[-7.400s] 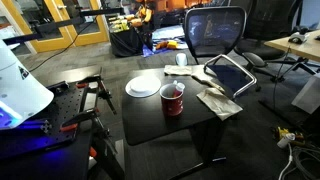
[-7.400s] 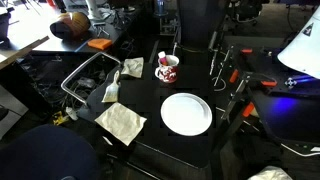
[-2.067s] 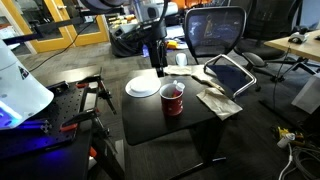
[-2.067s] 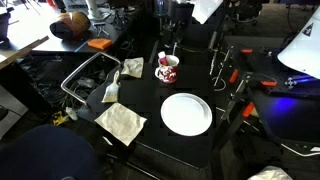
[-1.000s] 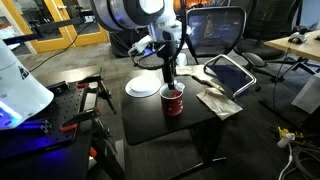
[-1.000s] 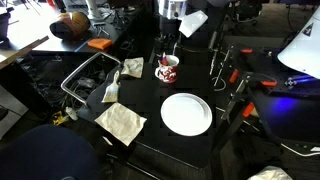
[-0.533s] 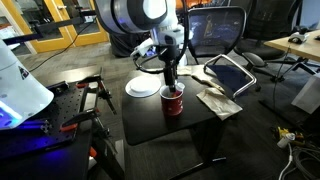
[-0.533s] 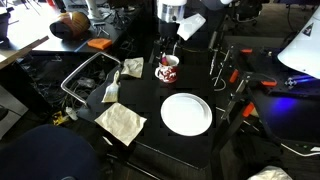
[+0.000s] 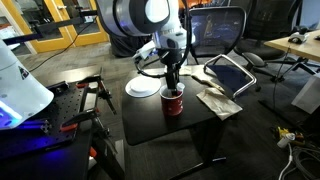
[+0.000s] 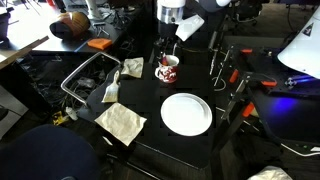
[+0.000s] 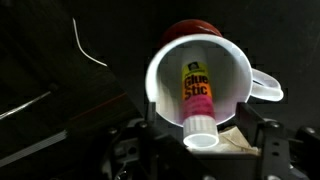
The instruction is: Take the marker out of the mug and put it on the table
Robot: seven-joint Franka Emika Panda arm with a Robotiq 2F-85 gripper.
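Observation:
The red mug (image 9: pixel 173 102) stands on the black table (image 9: pixel 150 118), also in an exterior view (image 10: pixel 166 70). In the wrist view I look down into its white inside (image 11: pixel 163 75). The glue stick leans in it; it has a yellow and pink label and a white cap. My gripper (image 9: pixel 172 84) hangs just over the mug's mouth, open, its fingers (image 11: pixel 200 152) either side of the cap and holding nothing. It also shows above the mug in an exterior view (image 10: pixel 166 50).
A white plate (image 9: pixel 143 86) lies beside the mug, also in an exterior view (image 10: pixel 186 113). Crumpled napkins (image 10: pixel 120 121) and a brush (image 9: pixel 230 73) sit at the table's edge. An office chair (image 9: pixel 215 35) stands behind. Its metal armrest (image 10: pixel 85 75) is beside the table.
The arm has come into view and lowered the open gripper from high up down to the mug's mouth. The mug and the stick have not moved.

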